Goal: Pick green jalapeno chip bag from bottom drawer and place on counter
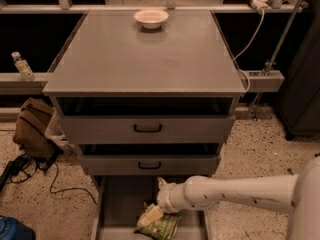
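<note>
The green jalapeno chip bag (163,228) lies on the floor of the bottom drawer (119,206), which is pulled out at the foot of the cabinet. My white arm reaches in from the right. The gripper (152,215) is down in the drawer, right over the bag's left upper edge and touching or nearly touching it. The counter (145,59) is the wide grey top of the cabinet above, with a white bowl (151,18) near its far edge.
The two upper drawers (147,128) with black handles are shut just above my arm. A brown bag (34,129) and cables lie on the floor at left. A water bottle (22,66) stands on the left ledge. A dark cabinet (302,84) is at right.
</note>
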You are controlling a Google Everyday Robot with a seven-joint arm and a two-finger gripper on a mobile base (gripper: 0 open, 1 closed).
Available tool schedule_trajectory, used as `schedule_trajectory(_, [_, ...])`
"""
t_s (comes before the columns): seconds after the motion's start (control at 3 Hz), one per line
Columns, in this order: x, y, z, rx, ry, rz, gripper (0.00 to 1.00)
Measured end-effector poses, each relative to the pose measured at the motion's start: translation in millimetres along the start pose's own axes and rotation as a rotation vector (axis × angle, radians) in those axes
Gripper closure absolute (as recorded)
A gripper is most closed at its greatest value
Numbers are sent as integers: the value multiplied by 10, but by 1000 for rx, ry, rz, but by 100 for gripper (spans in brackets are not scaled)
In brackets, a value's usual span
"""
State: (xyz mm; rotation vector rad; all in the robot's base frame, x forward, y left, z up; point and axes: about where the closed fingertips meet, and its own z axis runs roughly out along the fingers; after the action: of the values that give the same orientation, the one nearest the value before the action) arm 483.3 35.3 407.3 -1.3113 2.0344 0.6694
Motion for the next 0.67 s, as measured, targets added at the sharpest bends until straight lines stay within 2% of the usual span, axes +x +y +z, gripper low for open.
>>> schedule_trajectory(0.33, [774,-229,234,103,85,20,0])
schedule_trajectory(0.67, [1361,-427,364,189,120,59,0])
